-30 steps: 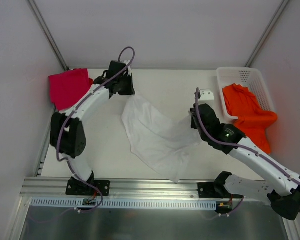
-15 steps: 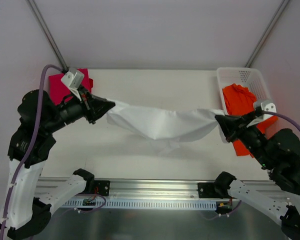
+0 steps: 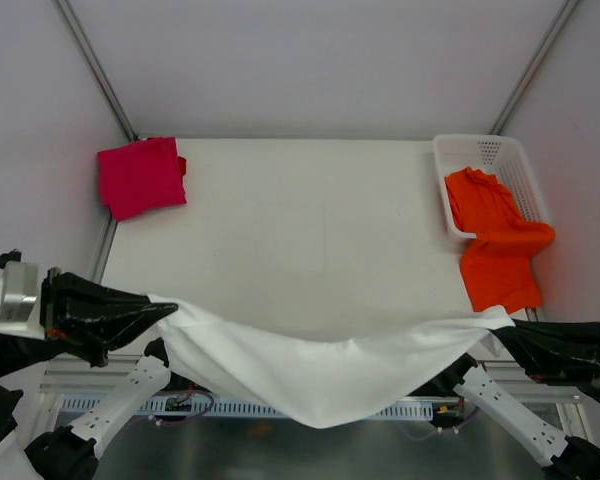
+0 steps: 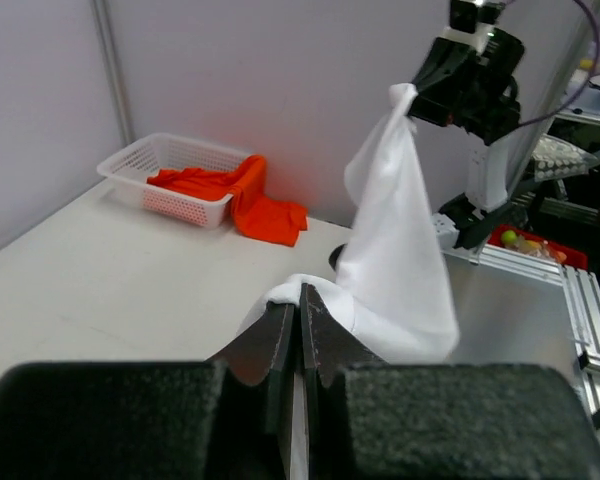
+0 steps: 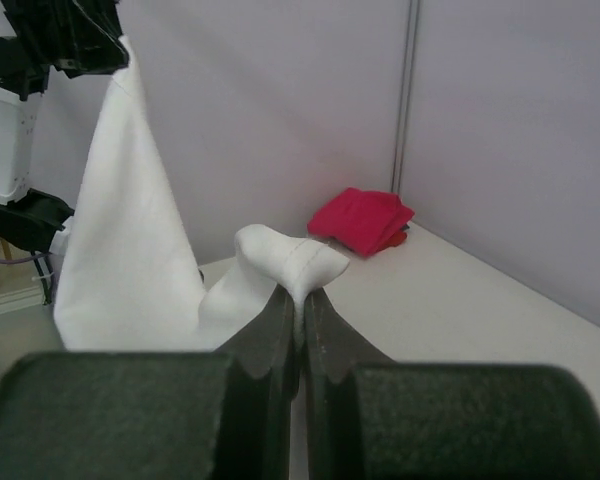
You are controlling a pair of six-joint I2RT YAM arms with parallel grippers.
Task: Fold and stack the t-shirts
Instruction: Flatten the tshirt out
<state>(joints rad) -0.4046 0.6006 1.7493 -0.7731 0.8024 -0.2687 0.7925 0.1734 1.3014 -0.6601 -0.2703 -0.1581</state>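
Over the near edge of the tabletop (image 3: 310,230), the white t-shirt (image 3: 320,375) is hanging in the air, stretched between the two arms and sagging in the middle, its low belly drooping past the edge above the rail (image 3: 310,405). Left end effector (image 3: 168,311) is pinching one corner, jaws pressed nearly flat on a small bunch of cloth. Right end effector (image 3: 502,324) is gripping the opposite corner the same way. Magenta t-shirt (image 3: 140,177) is lying folded at the far left corner. Orange t-shirt (image 3: 495,240) is draping half out of the white basket (image 3: 505,150) at the far right. Risks, as judged: each pinch is taking only a little fabric at the fingertips, so a sharp pull apart or a quick swing forward is likely to slip a corner free and drop the shirt off the edge. The sagging middle is possibly going to snag on the rail during lowering, though clearance is hard to tell from above. Uneven lowering is liable to lay the cloth skewed or wrinkled, spoiling the fold.
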